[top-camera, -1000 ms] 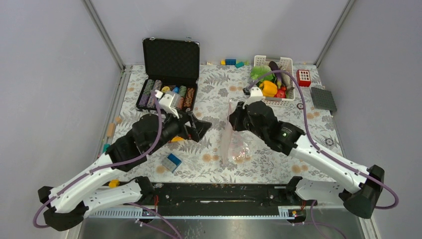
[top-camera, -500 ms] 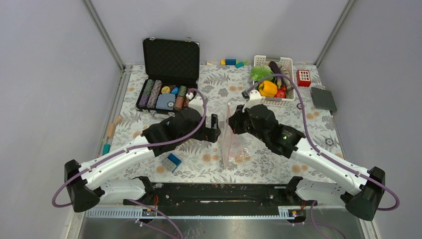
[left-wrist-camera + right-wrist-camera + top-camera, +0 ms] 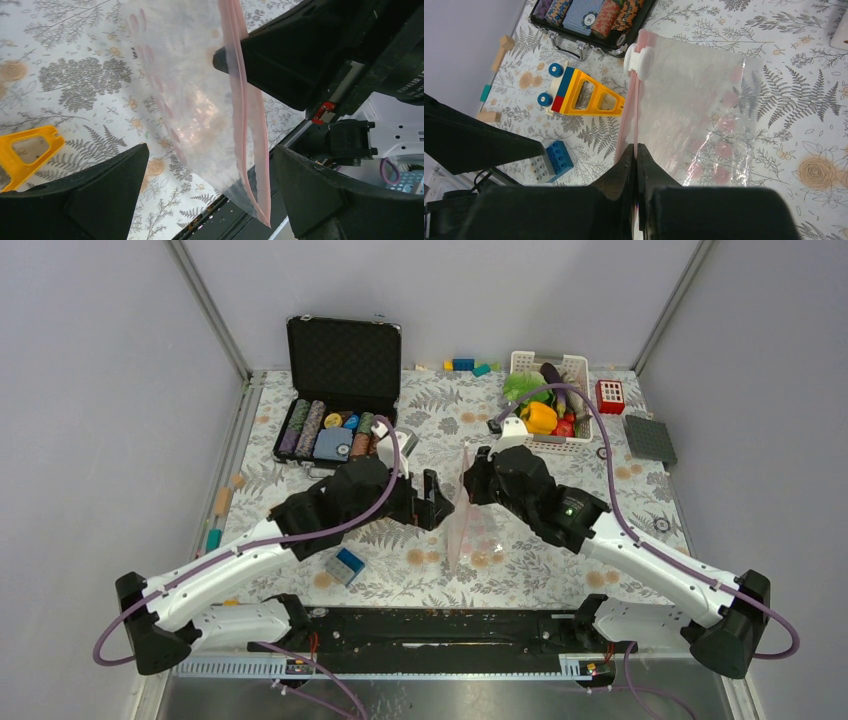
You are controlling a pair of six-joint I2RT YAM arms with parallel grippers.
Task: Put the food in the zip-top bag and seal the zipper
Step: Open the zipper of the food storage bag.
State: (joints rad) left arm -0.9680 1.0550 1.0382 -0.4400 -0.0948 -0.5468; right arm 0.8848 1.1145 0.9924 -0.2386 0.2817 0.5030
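— What's inside the zip-top bag (image 3: 200,115)?
— Only pinkish blurs through the plastic; I can't tell.
— The yellow block (image 3: 54,141)?
— The left wrist view's edge cuts it off, and from above the left arm (image 3: 330,505) covers it.
— The chip case (image 3: 584,37)?
— Cropped at the right wrist view's top edge.

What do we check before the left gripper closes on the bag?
1. Right gripper shut on bag: ok.
2. Left gripper open: ok.
3. Left fingers straddle bag: ok.
4. Slider visible on zipper: ok.
5. Anything inside bag: cannot tell.
6. Zipper sealed: cannot tell.
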